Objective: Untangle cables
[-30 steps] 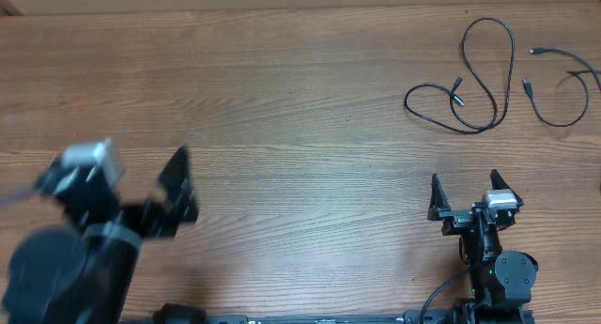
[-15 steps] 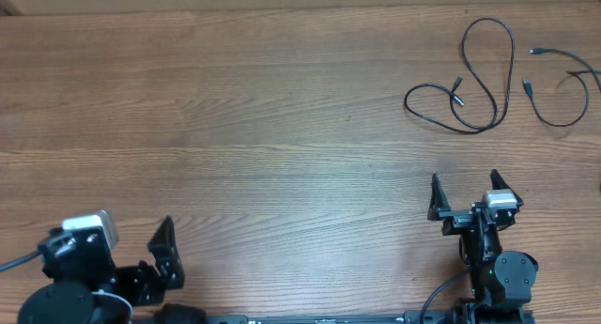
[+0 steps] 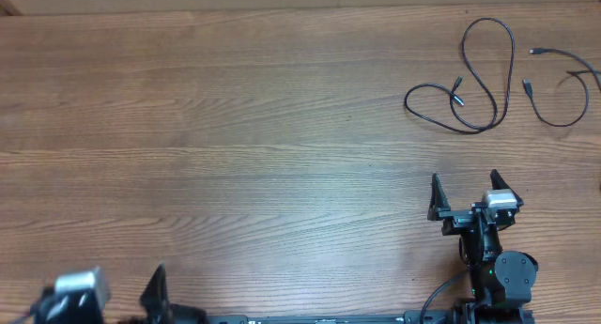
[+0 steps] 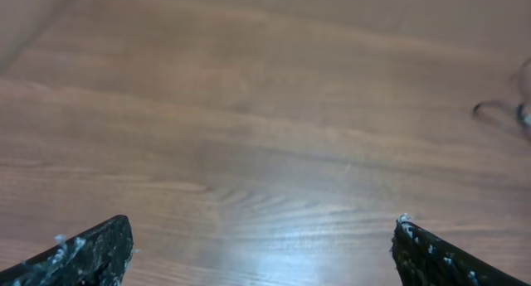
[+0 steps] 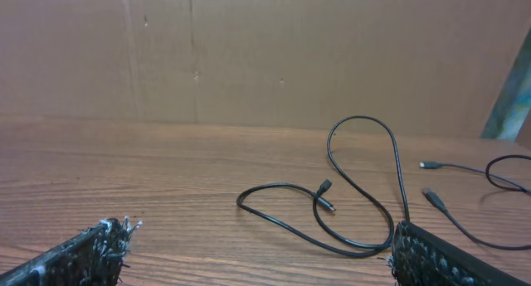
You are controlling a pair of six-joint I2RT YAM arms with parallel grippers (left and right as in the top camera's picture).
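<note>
Cables: two thin black cords lay on the wooden table (image 3: 282, 127) toward 1 o'clock in the overhead view. The first cable (image 3: 488, 21) formed a tall loop that crossed over itself, with a lower curl running out to 9 o'clock. The second cable (image 3: 562, 124) lay just beside it at 3 o'clock in an open curve. The two appeared apart.

The right gripper (image 3: 464, 178) stood at 5 o'clock, well apart from both cords. Its jaws were spread wide with nothing between them. In its wrist view the first cable (image 5: 362, 118) and second cable (image 5: 465, 228) lay ahead at 12 to 2 o'clock.

The left gripper (image 4: 262, 224) sat at the 7 o'clock edge, only partly in the overhead view. Its wrist view showed the fingers (image 4: 91, 251) set wide apart over bare wood, holding nothing.
</note>
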